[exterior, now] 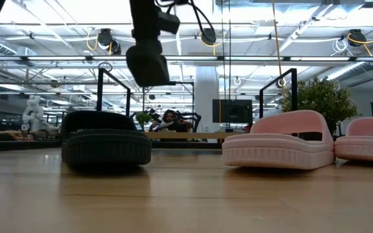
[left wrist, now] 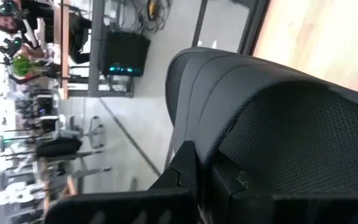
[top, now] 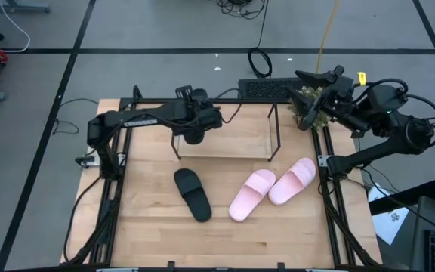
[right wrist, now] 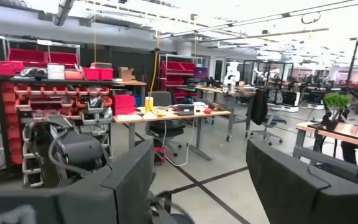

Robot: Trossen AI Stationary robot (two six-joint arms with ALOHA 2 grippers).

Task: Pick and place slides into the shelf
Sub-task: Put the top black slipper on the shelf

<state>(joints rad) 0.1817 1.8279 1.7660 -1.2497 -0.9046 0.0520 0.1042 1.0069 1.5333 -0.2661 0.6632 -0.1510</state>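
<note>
Black slide (left wrist: pixel 278 124) carried by the left gripper (top: pixel 193 136), over the left end of the shelf (top: pixel 225 143).
Fingers pinch its strap; judged step: placing slide 1 of 4. Next: lower onto the shelf board, release. In front of the shelf lie 1 black slide (top: pixel 192 194) and 2 pink slides (top: pixel 272 189). Right gripper (right wrist: pixel 197 180), spread, waits beyond the shelf's right end.

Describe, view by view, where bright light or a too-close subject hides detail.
Low view: ceiling lights glare white, leaving the black slide a dark silhouette. Left wrist view: a black slide fills the picture, held in the left claw. Right wrist view: ceiling washed out.
</note>
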